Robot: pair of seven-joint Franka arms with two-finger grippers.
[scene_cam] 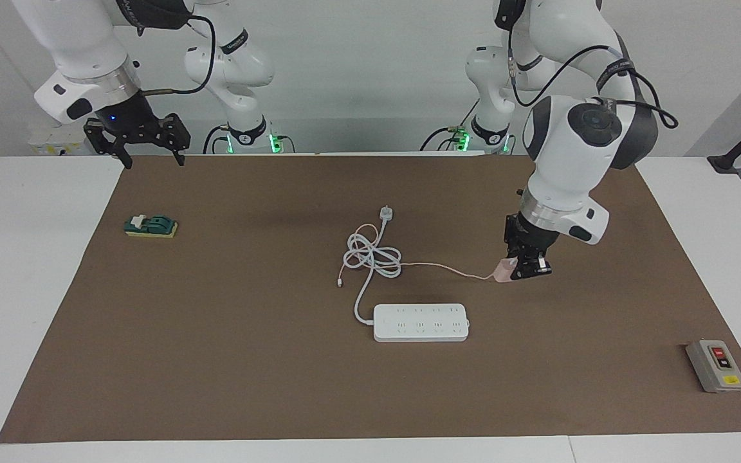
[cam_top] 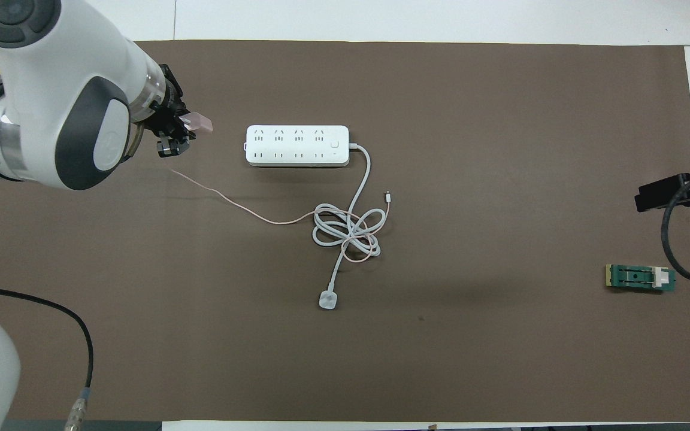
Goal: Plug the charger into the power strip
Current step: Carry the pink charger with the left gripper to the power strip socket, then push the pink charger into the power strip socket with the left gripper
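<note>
1 of 2 stages judged done: charger [scene_cam: 503, 272] gripped, off mat. Left end effector [scene_cam: 520, 270] clamped shut on pink adapter body, hanging over bare mat toward left arm's end of power strip [scene_cam: 420, 322], near it, not touching. Pink cable [scene_cam: 448, 269] trails back to tangle with white cord [scene_cam: 370, 258]. Prongs not discernible. Sockets all vacant. Remaining: align prongs over outlet, press in, release. Right end effector [scene_cam: 150, 145] waits with fingers spread, empty, over edge of brown mat [scene_cam: 216, 360] at right arm's end of counter.
</note>
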